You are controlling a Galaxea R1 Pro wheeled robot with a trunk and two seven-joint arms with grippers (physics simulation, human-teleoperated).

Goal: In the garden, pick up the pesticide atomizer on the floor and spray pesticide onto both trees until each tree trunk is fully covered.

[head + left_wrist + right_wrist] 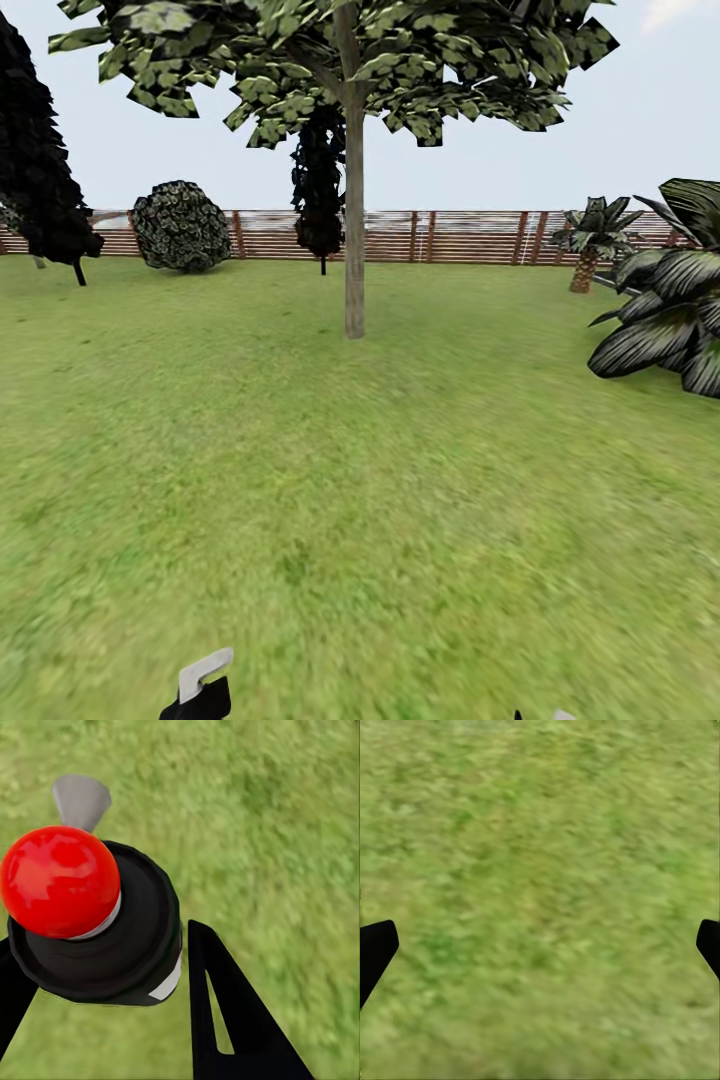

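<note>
In the left wrist view the pesticide atomizer point(112, 937), a black round body with a red cap and a grey nozzle, sits between the two dark fingers of my left gripper point(112, 971), which is shut on it. The head view has grey and black parts of my grippers at the bottom edge. One tree point(340, 50) stands ahead across the lawn, its straight grey-brown trunk point(354, 250) bare of white specks. My right gripper point(540, 952) is open over plain grass, fingertips far apart.
A brown slatted fence point(450, 236) closes the garden at the back. A dark conifer point(318, 190) stands behind the trunk, another point(40, 170) at far left, beside a round bush point(181, 226). Palms point(665, 300) crowd the right side.
</note>
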